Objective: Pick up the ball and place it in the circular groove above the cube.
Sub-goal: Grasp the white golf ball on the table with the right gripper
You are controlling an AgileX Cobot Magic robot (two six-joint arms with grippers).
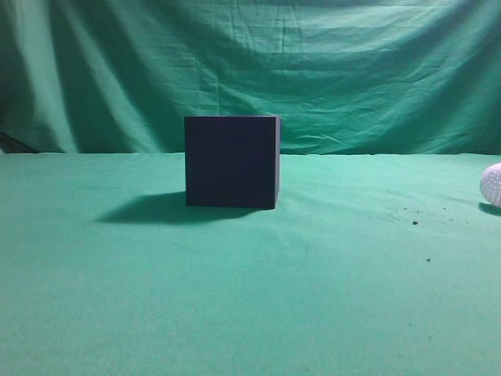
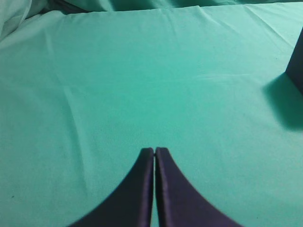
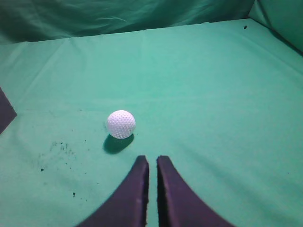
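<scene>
The dark navy cube (image 1: 231,160) stands upright on the green cloth, left of centre in the exterior view; its top face and groove are hidden. Its edge shows in the left wrist view (image 2: 297,61) and a corner in the right wrist view (image 3: 5,113). The white dimpled ball (image 1: 492,185) lies at the far right edge. In the right wrist view the ball (image 3: 121,124) rests just ahead and left of my right gripper (image 3: 152,158), whose fingers are nearly together and empty. My left gripper (image 2: 155,150) is shut and empty over bare cloth. Neither gripper shows in the exterior view.
Green cloth covers the table (image 1: 250,298) and hangs as a backdrop (image 1: 352,70). Small dark specks (image 1: 415,222) lie on the cloth near the ball.
</scene>
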